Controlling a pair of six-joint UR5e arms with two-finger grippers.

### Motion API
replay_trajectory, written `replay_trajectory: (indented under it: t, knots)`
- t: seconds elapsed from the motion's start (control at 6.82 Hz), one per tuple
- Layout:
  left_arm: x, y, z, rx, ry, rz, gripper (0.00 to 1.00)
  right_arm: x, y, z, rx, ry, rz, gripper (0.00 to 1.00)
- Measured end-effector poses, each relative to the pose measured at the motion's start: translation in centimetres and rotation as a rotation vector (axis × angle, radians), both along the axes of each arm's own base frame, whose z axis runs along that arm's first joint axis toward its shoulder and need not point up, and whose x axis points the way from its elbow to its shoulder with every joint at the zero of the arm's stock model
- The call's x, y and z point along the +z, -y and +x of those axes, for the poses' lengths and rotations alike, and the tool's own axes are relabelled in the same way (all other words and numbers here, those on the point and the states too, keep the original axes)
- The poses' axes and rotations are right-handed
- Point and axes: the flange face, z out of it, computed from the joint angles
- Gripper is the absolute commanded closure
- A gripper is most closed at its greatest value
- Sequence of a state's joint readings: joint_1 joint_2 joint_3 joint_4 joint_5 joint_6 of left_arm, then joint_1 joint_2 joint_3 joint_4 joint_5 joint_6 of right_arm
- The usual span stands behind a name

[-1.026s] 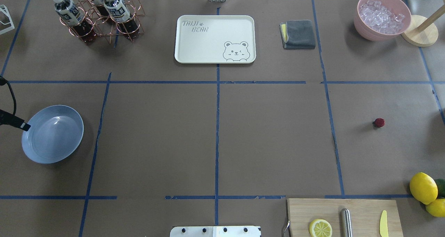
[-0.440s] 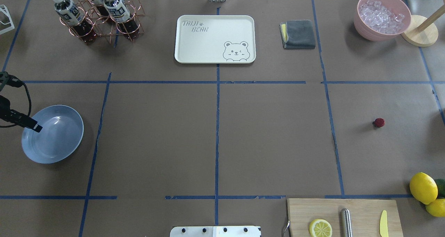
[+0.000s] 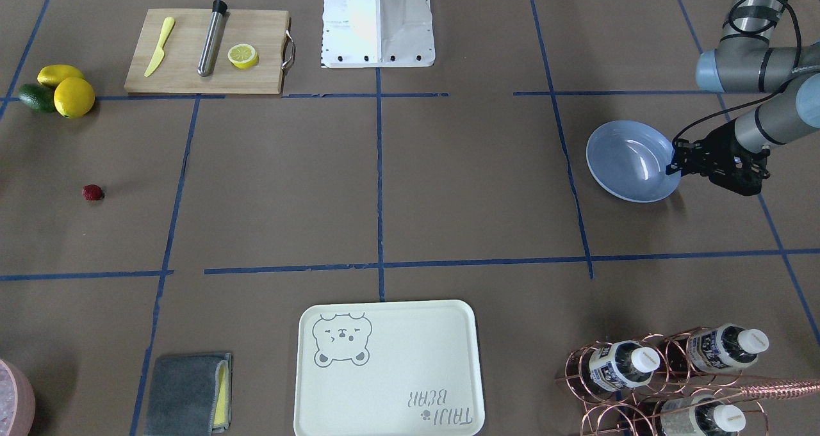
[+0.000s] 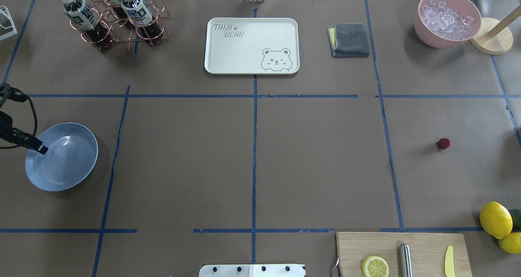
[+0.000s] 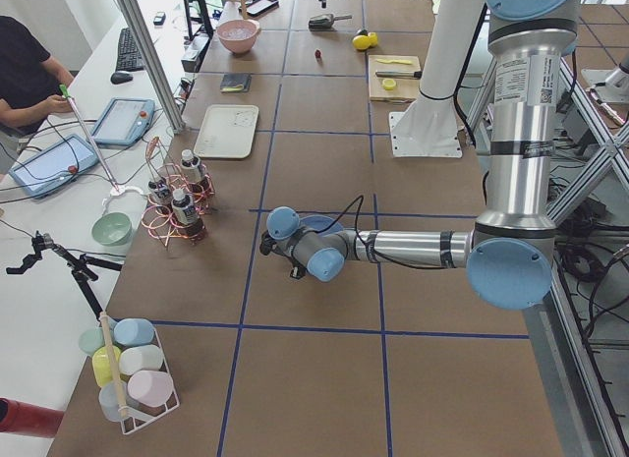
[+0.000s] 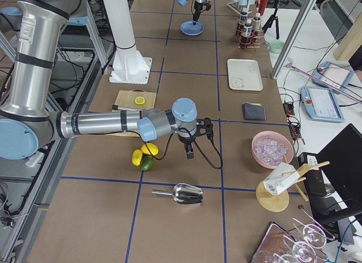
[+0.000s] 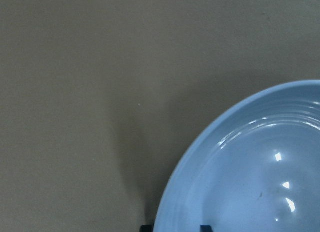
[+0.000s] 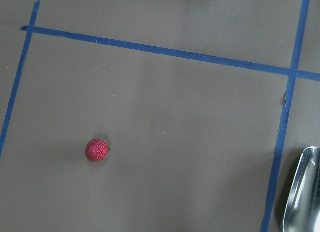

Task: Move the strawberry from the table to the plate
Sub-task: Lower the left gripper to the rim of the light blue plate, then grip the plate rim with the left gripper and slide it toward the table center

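Observation:
The strawberry [image 4: 443, 143] is a tiny dark-red berry lying alone on the brown-paper table [image 4: 317, 163] at the right; it also shows in the right wrist view [image 8: 97, 149]. The light-blue plate [image 4: 65, 167] rests at the far left and holds nothing. My left gripper [image 4: 40, 150] hovers at the plate's left rim, and in the left wrist view its two fingertips [image 7: 145, 227] stand apart, open, with the rim between them. My right gripper [image 6: 189, 154] shows only in the exterior left and right views, above the strawberry's area, and I cannot tell if it is open or shut.
A cream bear tray [image 4: 244, 45], a grey cloth [image 4: 350, 40] and a pink bowl [image 4: 423, 29] of ice line the far side. A bottle rack [image 4: 118, 20] stands far left. Lemons [image 4: 495, 219] and a cutting board [image 4: 423, 244] sit near right, a metal scoop [image 8: 302, 192] beyond.
My left gripper moved right, over the plate's left rim, then eased back a little. The plate and the strawberry have stayed where they were.

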State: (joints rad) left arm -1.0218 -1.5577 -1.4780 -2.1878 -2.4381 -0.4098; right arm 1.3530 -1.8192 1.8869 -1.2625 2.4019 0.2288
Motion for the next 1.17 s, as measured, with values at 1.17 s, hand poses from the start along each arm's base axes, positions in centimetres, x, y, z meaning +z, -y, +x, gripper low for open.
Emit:
replay_trajectory:
  t: [1.17]
  knots:
    - [-33.6,-2.0,27.0,-0.195,-0.204,-0.288,1.00,-0.1,0.0,-0.5,-0.008,0.004,0.023,0.00]
